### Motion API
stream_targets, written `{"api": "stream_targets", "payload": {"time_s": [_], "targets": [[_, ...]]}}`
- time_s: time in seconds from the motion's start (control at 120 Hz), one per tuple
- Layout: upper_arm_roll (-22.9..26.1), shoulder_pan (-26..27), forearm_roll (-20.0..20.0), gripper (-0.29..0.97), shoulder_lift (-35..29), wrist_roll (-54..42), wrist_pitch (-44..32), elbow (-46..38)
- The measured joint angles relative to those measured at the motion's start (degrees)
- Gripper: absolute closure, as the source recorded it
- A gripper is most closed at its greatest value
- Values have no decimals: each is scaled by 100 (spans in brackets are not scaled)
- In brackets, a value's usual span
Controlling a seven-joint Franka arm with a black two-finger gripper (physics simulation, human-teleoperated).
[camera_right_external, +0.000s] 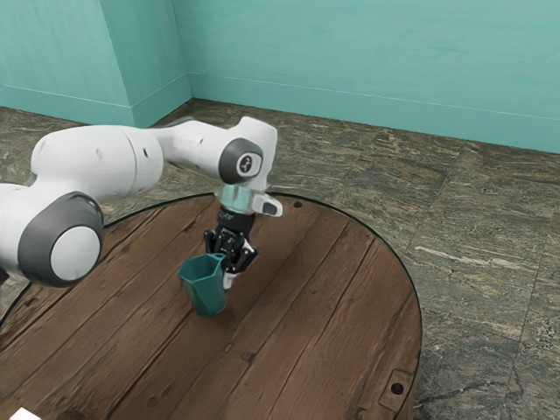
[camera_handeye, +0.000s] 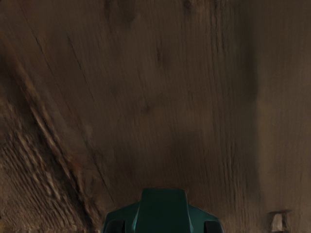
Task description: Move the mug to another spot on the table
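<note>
A dark teal mug stands slightly tilted near the middle of the round wooden table. My black gripper comes down from above at the mug's side toward the exterior view's right. Its fingers are at the mug's handle there, one on each side. Whether the mug's base rests on the wood or hangs just above it I cannot tell. In the wrist view the mug shows as a teal shape directly under my hand, with wood planks beyond it.
The table's dark rim curves round on the exterior view's right, with a small hole near the front edge. A white object peeks in at the lower left corner. Stone floor and teal walls lie around.
</note>
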State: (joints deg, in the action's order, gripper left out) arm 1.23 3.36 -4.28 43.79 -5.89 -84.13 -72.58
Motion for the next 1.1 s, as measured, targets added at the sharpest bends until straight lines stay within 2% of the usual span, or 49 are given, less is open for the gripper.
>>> {"api": "stream_targets", "payload": {"time_s": [0.575, 0.683, 0.792, 0.925, 1.1], "targets": [[-130, -118, 93, 61, -57, 295, 13, -434], [-131, -116, 148, 38, -58, 359, -17, -459], [-131, -116, 173, 23, -77, 417, -34, -495], [-131, -116, 172, 12, -100, 475, -64, -469], [-124, -151, 146, 5, -102, 530, -350, -332]]}}
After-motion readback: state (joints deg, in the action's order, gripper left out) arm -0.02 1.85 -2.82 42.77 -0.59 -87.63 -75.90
